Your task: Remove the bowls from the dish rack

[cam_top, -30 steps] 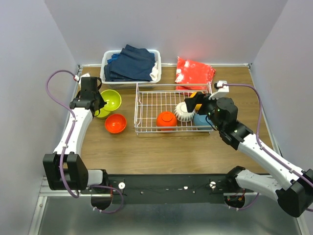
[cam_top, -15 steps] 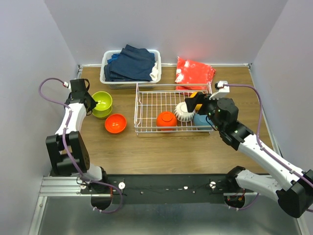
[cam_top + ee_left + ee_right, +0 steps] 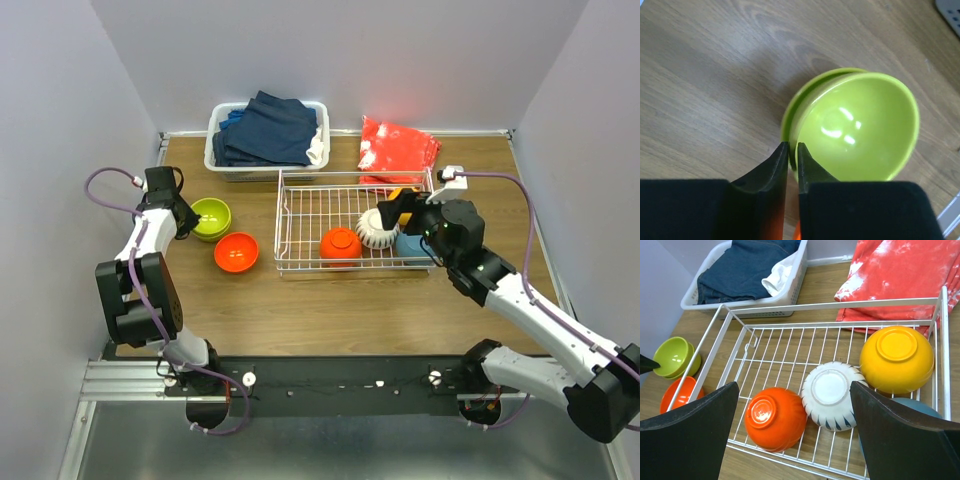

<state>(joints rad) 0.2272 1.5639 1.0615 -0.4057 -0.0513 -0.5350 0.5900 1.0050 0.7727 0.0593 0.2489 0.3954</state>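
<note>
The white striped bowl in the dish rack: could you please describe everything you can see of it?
The white striped bowl is small, round and glossy, ceramic by its look, white with dark ribbed stripes down its outer wall. It lies upside down, tilted, in the dish rack, its plain round foot facing the right wrist camera. It sits between the red-orange bowl and the yellow-orange bowl, seemingly touching both. Its inside is hidden.
</note>
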